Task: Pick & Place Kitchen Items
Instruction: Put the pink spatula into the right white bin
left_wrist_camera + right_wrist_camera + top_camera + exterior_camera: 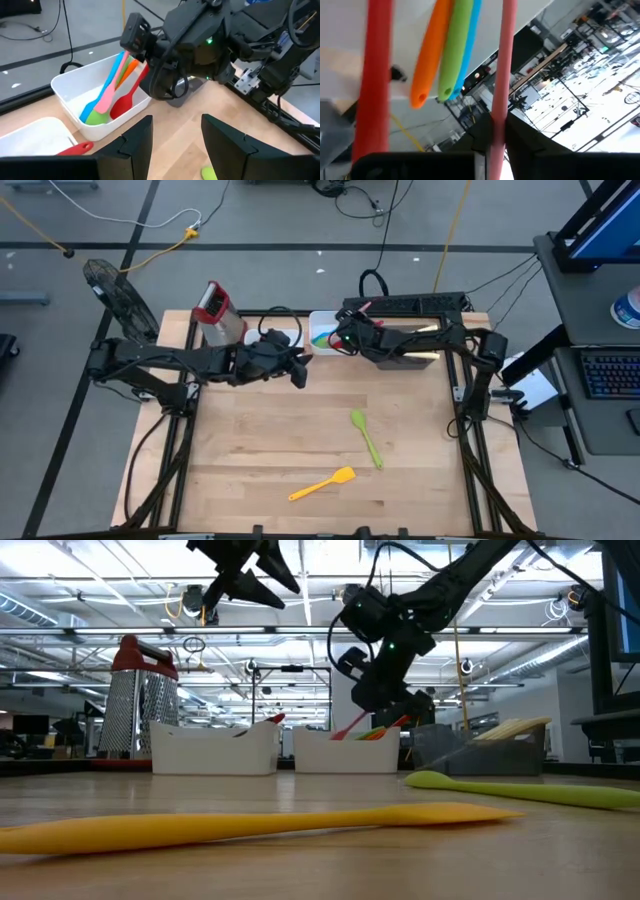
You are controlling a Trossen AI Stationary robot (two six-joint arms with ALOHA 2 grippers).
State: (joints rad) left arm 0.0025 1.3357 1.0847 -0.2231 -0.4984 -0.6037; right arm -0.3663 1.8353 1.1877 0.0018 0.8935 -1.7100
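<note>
A white tray [67, 82] at the table's far edge holds blue, green, orange and red utensils [120, 102], their heads at one end. My right gripper [345, 337] is over this tray, shut on a pink spatula [111, 82]. My left gripper [177, 145] hovers open and holding nothing, to the left of the tray [298, 370]. A green spatula [366, 437] and a yellow spatula [322, 484] lie flat on the wooden table. A red utensil [75, 148] lies in a second white tray [30, 137]. My right gripper pinches the pink spatula's handle [498, 117] between its two fingers, near the handle's free end. The handle runs forward from the fingers, slanting down into the tray. Its head [102, 105] is down among the other utensils' heads.
A red-topped metal grater [215, 315] stands at the far left by the trays. A dark tray [415, 360] with pale-handled pieces sits right of the white one. The table's middle, around the two loose spatulas, is bare wood.
</note>
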